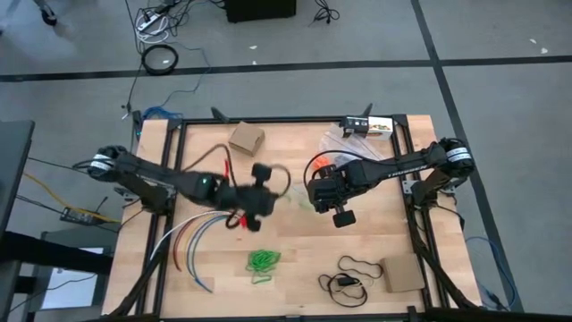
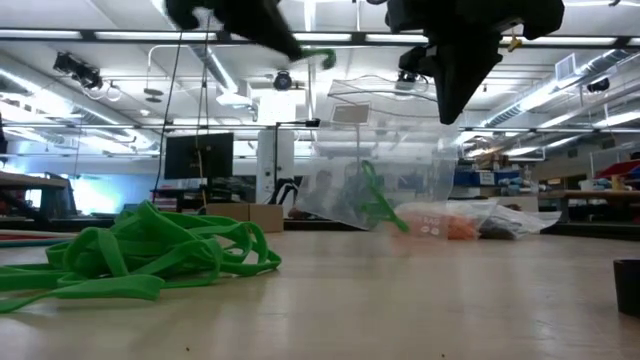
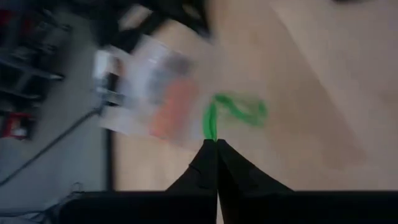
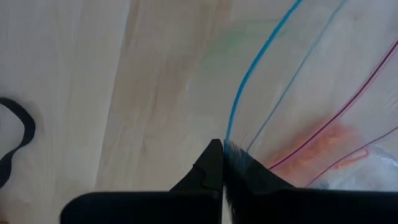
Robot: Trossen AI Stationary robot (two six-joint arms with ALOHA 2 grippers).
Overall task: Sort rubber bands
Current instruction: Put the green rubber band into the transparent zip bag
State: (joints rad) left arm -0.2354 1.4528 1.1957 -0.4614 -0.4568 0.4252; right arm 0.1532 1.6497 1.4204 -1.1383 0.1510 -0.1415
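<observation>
Bands first: your green heap (image 1: 263, 261) sits on the bench (image 1: 295, 259) toward the near edge, well away from the clear plastic bag (image 1: 344, 148), and the low view shows it as a loose tangle of flat green loops (image 2: 140, 262). The black ones (image 1: 350, 275) lie near the same edge, further toward the right arm's side, just beside a small cardboard piece (image 1: 402, 275). The orange ones (image 2: 450, 228) are inside the bag, and something dark sits in the bag beside them.

Your left hand (image 1: 264, 204) is up off the bench, between the green heap and the bag, with its fingers pressed together on a single green band (image 3: 233, 112) that dangles from the tips. You can see that loop hanging in the low view too (image 2: 320, 55), up high with the ceiling behind it.

Your right hand (image 4: 222, 149) is at the bag's mouth, fingers pinched together on the edge of the bag right at the blue zip line (image 4: 255, 62), holding it lifted. A small cardboard box (image 1: 247, 138) sits at the far edge of the bench, over on the left arm's side of the bag.
</observation>
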